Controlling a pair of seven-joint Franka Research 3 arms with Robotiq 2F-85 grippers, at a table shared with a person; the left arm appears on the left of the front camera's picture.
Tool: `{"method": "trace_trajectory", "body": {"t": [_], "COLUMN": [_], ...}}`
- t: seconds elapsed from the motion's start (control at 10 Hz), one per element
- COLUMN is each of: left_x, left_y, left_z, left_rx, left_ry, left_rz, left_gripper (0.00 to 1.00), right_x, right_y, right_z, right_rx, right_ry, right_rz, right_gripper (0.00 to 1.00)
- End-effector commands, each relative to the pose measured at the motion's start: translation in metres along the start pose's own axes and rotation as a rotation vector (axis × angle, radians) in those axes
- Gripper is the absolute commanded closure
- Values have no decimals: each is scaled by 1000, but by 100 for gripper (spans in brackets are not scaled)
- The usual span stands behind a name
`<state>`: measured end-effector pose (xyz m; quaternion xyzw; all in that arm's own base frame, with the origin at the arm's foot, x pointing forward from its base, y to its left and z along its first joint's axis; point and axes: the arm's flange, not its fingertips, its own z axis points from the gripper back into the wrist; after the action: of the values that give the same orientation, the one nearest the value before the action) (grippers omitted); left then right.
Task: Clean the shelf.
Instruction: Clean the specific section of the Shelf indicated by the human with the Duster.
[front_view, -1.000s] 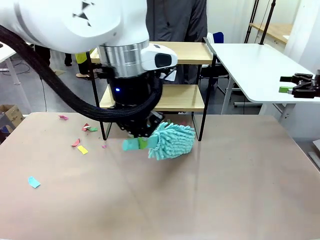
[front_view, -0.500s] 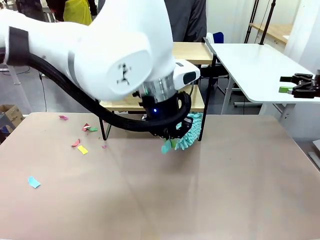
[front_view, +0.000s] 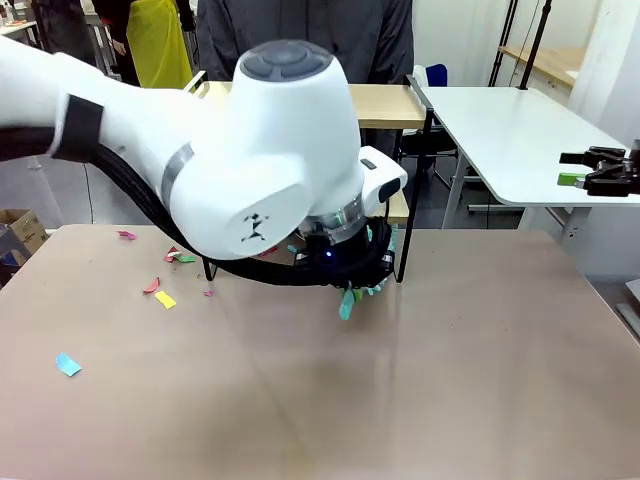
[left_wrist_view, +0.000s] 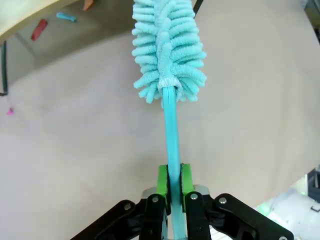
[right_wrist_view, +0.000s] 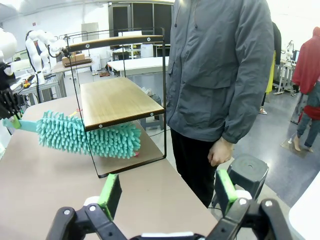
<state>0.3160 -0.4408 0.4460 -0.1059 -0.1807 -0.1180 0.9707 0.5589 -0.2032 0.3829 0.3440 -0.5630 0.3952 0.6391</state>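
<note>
A small two-tier shelf (right_wrist_view: 116, 99), two light wooden boards in a thin black frame, stands at the far edge of a tan counter (front_view: 470, 380), just in front of a person in a grey jacket (right_wrist_view: 220, 75). The robot's white left arm reaches across the middle of the counter to the shelf's foot. Its left pincer (left_wrist_view: 173, 176) is clamped tight on the thin teal handle of a fluffy teal microfibre duster (left_wrist_view: 168, 47). The duster's head lies in the gap under the shelf's lower board, between the frame's legs; whether it touches the counter is unclear. Small coloured paper scraps (front_view: 165, 298) lie scattered on the counter to the left of the shelf, and a few more lie beneath it. The right pincer (right_wrist_view: 167, 192) is well apart from the shelf, off to the right, its green-padded fingers spread wide and holding nothing.
</note>
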Motion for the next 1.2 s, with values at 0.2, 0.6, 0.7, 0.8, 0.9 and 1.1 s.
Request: {"method": "trace_trajectory", "body": {"t": [0.2, 0.6, 0.7, 0.8, 0.9, 1.1], "left_x": [14, 17, 16, 17, 15, 19], "left_y": [-17, -26, -24, -23, -21, -19], "left_z": [-54, -92, -97, -100, -103, -97], "left_rx": [2, 0, 6, 15, 21, 39], "left_ry": [-94, -55, -38, -23, -19, 90], "left_rz": [95, 116, 123, 131, 151, 170], "left_gripper": [87, 87, 87, 87, 87, 87], "right_x": [3, 3, 3, 3, 3, 3], "right_y": [0, 0, 0, 0, 0, 0], "right_z": [-2, -2, -2, -2, -2, -2], "right_rx": [2, 2, 2, 2, 2, 2], "right_ry": [-3, -3, -3, -3, -3, -3], "right_rz": [6, 6, 6, 6, 6, 6], "right_gripper": [0, 0, 0, 0, 0, 0]}}
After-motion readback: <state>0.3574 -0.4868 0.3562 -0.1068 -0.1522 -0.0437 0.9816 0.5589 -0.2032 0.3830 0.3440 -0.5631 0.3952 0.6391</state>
